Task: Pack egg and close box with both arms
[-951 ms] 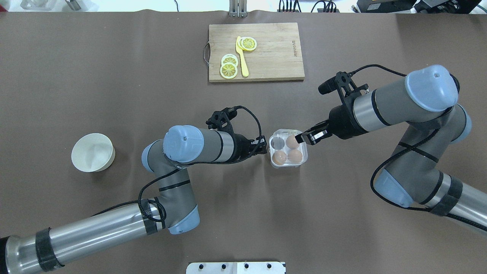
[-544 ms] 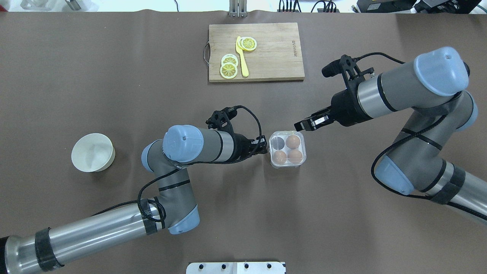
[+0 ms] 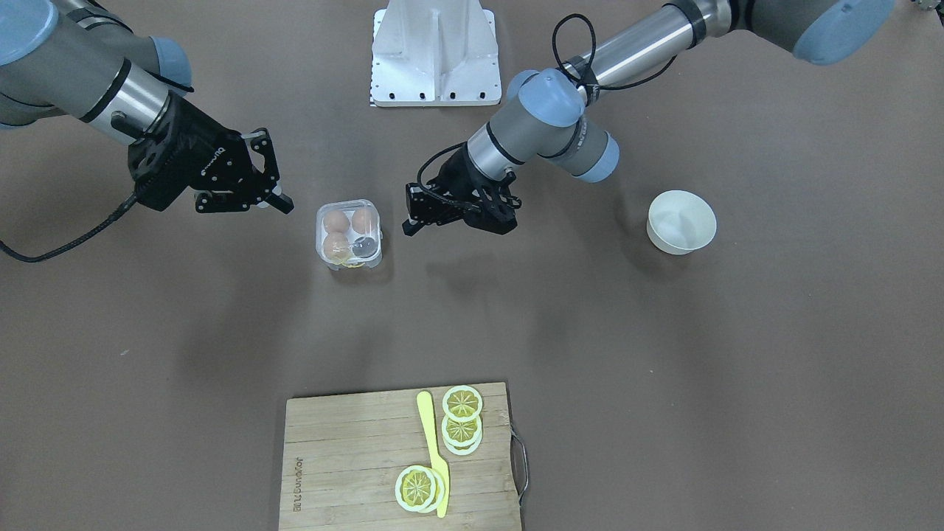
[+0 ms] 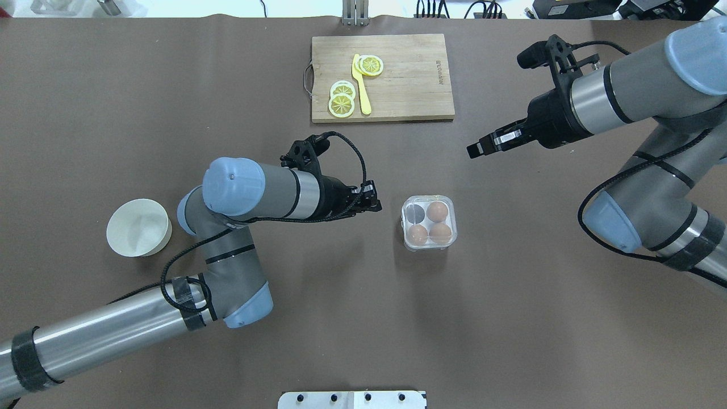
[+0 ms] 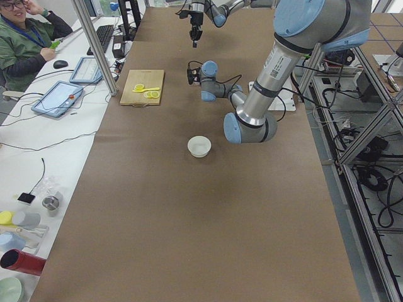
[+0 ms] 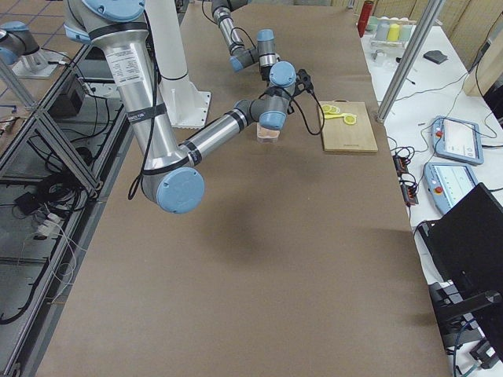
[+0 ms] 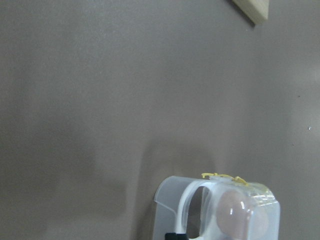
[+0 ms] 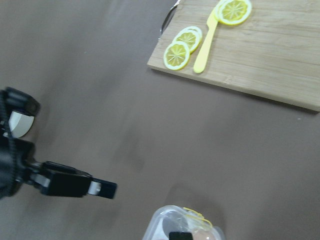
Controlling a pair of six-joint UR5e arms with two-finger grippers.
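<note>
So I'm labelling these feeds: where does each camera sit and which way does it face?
Front-facing: across the table, looking down; box, both arms, left claw.
Overhead: behind the robot; box, right claw.
Exterior left: table's end; bowl, near left arm.
Exterior right: opposite end; near right arm.
Left wrist: down at box.
Right wrist: cutting board, left claw.
Shared: cutting board, overhead and front-facing.

Even overhead light, soft shadows, sharp
</note>
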